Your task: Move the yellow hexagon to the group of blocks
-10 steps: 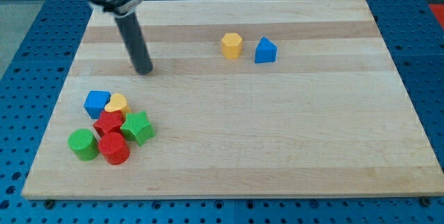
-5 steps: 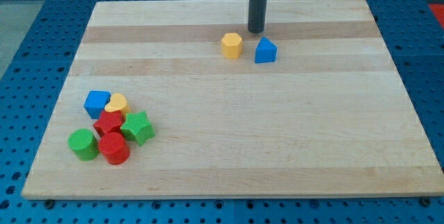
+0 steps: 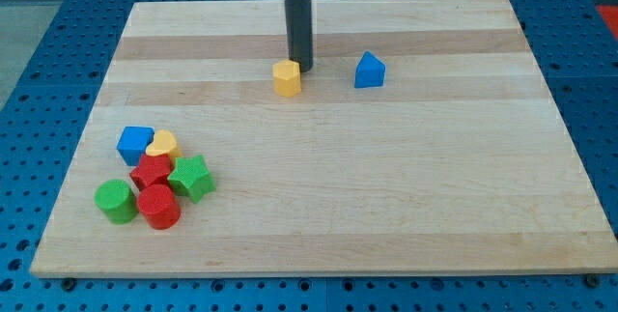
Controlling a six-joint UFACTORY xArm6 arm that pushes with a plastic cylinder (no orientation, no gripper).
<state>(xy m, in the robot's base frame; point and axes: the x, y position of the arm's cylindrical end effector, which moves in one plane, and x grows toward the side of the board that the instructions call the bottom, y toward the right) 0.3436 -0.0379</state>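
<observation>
Tip: your tip point(image 3: 303, 67) is down on the board point(image 3: 406, 196). It is a plain rod with nothing to open or close, so it holds nothing.
Yellow hexagon: the yellow hexagon point(image 3: 287, 77) sits just off your tip, toward the view's left and a bit toward the bottom. They look like they touch, but you cannot be sure.
Group: the group lies far from your tip, toward the view's bottom left. It has a blue block point(image 3: 134, 144), a yellow heart point(image 3: 164, 144), a red star point(image 3: 152, 170), a green star point(image 3: 192, 178), a green cylinder point(image 3: 116, 201) and a red cylinder point(image 3: 159, 207).
Key line: your tip, the hexagon and the group sit nearly in a row. Your tip is on the far side, so pushing down-left looks right.
Other block: a blue block with a pointed top point(image 3: 369, 70) sits to your tip's right, well apart.
Watch out: the hexagon could slip off sideways.
</observation>
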